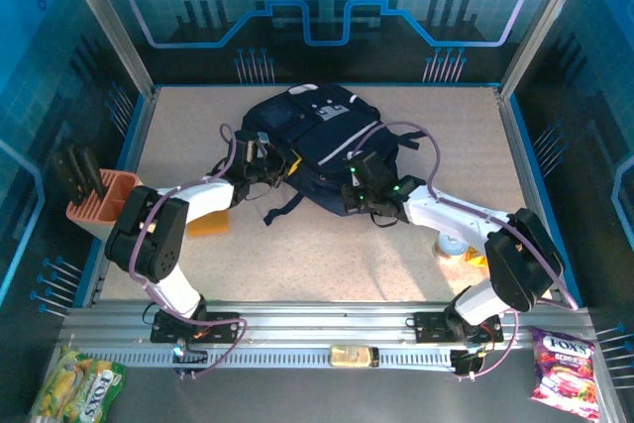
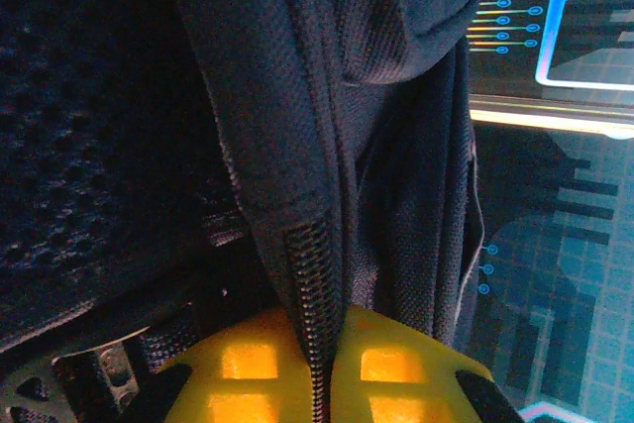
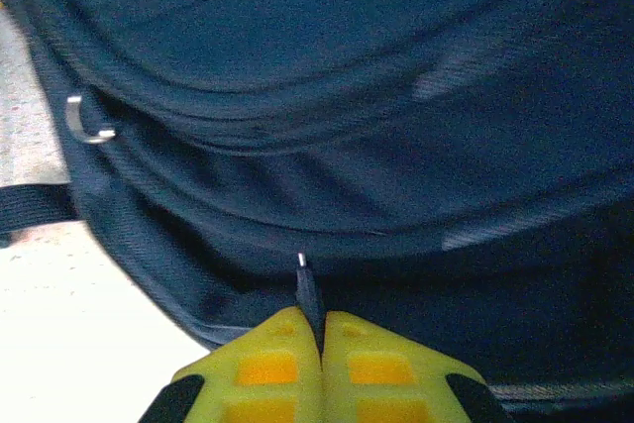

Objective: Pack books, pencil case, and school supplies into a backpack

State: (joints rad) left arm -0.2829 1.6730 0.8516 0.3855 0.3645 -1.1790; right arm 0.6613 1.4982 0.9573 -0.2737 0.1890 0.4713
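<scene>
Both arms hold backpack, far-mid of table: left gripper clamped on zip seam at its left side, right gripper clamped on zip pull at near-right edge, pack lying btwn them.

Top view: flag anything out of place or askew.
Nothing spilled or damaged. The backpack lies slumped with straps trailing, the left tool and right tool both pinched on it. The orange pad lies partly hidden under the left arm.
</scene>
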